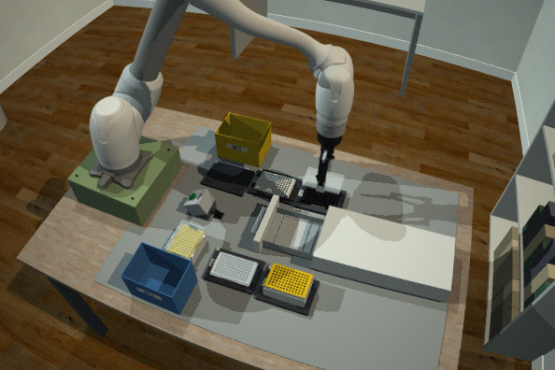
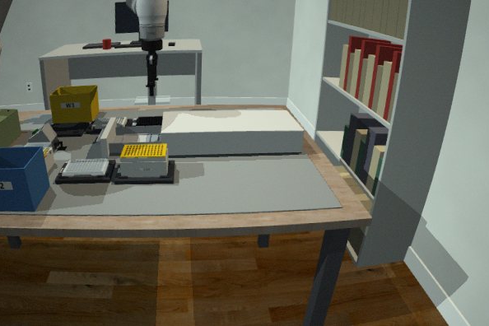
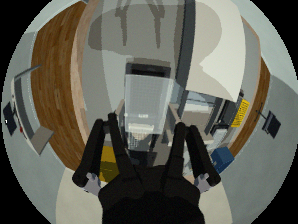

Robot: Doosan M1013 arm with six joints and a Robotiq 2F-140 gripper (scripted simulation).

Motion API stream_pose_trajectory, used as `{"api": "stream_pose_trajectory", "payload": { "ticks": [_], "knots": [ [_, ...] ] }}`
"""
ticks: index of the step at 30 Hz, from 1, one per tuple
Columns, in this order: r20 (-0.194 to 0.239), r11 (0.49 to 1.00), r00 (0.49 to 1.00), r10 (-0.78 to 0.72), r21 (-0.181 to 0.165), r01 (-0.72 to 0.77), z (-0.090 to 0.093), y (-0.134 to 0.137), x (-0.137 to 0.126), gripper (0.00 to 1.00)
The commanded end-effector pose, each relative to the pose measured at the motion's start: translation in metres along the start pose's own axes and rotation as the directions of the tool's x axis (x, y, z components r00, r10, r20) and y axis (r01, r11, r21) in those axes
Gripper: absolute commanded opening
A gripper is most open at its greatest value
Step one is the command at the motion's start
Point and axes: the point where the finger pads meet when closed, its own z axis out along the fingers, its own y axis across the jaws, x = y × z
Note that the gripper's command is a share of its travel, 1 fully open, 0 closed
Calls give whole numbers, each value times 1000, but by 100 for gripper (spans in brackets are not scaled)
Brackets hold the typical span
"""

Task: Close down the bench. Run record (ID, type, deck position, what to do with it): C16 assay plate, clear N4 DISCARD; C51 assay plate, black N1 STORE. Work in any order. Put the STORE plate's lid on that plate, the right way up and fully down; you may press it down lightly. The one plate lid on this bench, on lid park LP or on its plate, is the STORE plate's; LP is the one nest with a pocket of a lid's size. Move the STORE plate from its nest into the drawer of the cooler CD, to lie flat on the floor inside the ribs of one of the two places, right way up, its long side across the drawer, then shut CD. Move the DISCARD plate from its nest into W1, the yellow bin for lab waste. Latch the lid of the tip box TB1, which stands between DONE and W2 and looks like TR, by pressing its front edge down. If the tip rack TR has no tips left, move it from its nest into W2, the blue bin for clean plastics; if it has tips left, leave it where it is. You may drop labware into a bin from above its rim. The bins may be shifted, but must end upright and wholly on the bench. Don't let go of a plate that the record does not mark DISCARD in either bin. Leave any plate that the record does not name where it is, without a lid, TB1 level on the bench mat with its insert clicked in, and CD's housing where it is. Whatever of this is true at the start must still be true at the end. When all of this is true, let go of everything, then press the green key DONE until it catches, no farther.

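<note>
My gripper (image 1: 321,179) is shut on the clear plate lid (image 1: 327,179) and holds it level in the air above the black assay plate (image 1: 320,197), which sits in its nest at the back of the mat. In the exterior view the lid (image 2: 156,100) hangs well above the black plate (image 2: 149,120). In the wrist view the lid (image 3: 143,99) sits between my fingers. The cooler's drawer (image 1: 291,231) stands open in front of the black plate, beside the white housing (image 1: 384,252). A clear plate (image 1: 234,268) sits in a front nest.
The yellow bin W1 (image 1: 244,137) stands at the back, with an empty nest (image 1: 228,177) and a plate with pale wells (image 1: 276,183) in front of it. The blue bin W2 (image 1: 160,277), the tip box TB1 (image 1: 185,240), the green key DONE (image 1: 199,203) and the yellow tip rack TR (image 1: 288,282) are nearer the front.
</note>
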Motion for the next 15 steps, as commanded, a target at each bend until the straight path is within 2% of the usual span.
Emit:
{"api": "stream_pose_trajectory", "payload": {
  "ticks": [1,15],
  "knots": [
    [0,1000,1000,0,0,0,4,0,0,0],
    [0,1000,1000,0,0,0,20,0,0,0]
  ]
}}
